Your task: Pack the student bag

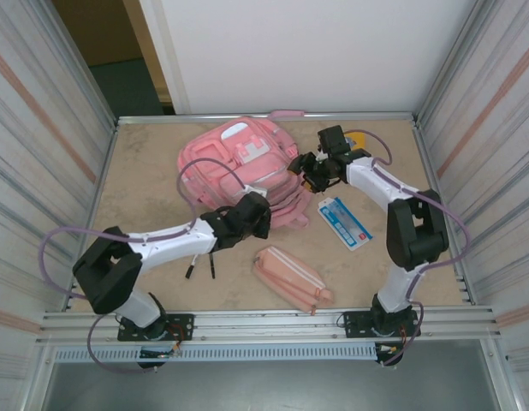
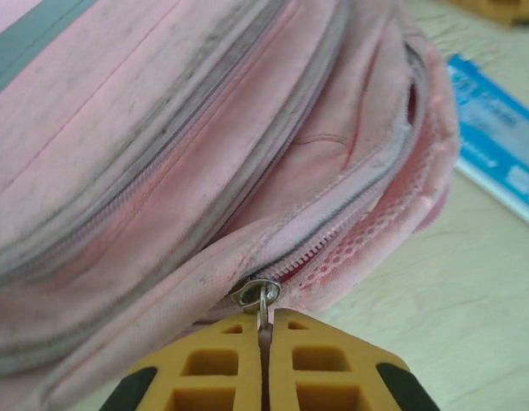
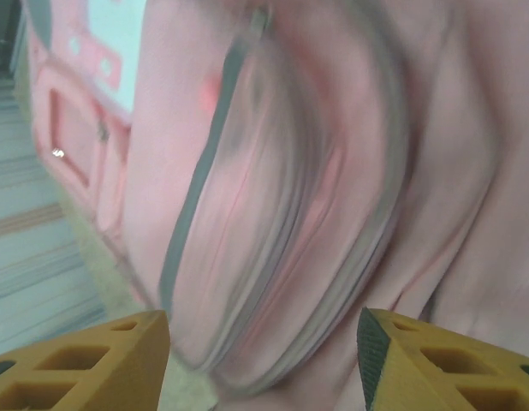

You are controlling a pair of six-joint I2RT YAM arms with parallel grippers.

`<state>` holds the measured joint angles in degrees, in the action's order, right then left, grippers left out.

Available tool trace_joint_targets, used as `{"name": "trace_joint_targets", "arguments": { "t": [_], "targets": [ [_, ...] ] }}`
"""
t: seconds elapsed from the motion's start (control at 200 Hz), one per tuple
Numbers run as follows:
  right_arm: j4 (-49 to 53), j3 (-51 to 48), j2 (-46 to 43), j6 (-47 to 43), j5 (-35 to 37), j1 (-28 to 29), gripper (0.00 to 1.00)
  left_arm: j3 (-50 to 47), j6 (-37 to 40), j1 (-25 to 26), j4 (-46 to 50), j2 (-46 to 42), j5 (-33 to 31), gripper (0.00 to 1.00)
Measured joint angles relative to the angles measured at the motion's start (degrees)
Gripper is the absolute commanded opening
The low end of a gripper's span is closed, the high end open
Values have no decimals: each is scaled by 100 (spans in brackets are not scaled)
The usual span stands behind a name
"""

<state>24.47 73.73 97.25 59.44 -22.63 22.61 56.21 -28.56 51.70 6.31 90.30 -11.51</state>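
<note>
Zip pull (image 2: 261, 297) clamped at student bag (image 1: 239, 158)

The pink student bag lay on the table (image 1: 153, 197), toward its far middle, front pockets up. The left end effector (image 2: 264, 330) was clenched on the metal zip pull at the bag's near edge, its yellow fingers (image 2: 333, 360) pressed together. The right end effector (image 3: 264, 360) stood released, fingers well apart, at the bag's right side. That wrist view was blurred, so contact with the fabric could not be told. A small pink pencil case (image 1: 290, 278) lay nearer the arms, and a blue-and-white packet (image 1: 344, 223) lay just right of the bag.
</note>
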Motion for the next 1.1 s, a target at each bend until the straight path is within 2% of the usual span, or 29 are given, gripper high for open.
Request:
{"name": "trace_joint_targets", "arguments": {
  "t": [0.155, 0.321, 0.391, 0.476, 0.576, 0.787, 0.947, 1.102],
  "targets": [
    [15, -772, -691, 789, -127, 420, 62, 295, 146, 7, -116, 170, 201, 0],
    [409, -850, -807, 1259, 168, 616, 62, 295, 184, 9, -286, 208, 267, 0],
    [472, -852, -837, 1379, 330, 675, 55, 295, 208, 17, -339, 234, 299, 0],
    [426, -881, -835, 1508, 411, 706, 43, 295, 264, 57, -369, 243, 315, 0],
    [374, -879, -737, 1558, 428, 706, 38, 291, 328, 98, -450, 240, 385, 0],
    [280, -863, -470, 1580, 389, 780, 0, -262, 584, 234, -691, -87, 151, 0],
    [256, -863, -516, 1644, 310, 811, 0, -678, 680, 243, -813, -433, -181, 0],
    [260, -863, -678, 1547, 149, 702, 0, -1480, 796, 164, -962, -1198, -485, 0]
  ]
}}
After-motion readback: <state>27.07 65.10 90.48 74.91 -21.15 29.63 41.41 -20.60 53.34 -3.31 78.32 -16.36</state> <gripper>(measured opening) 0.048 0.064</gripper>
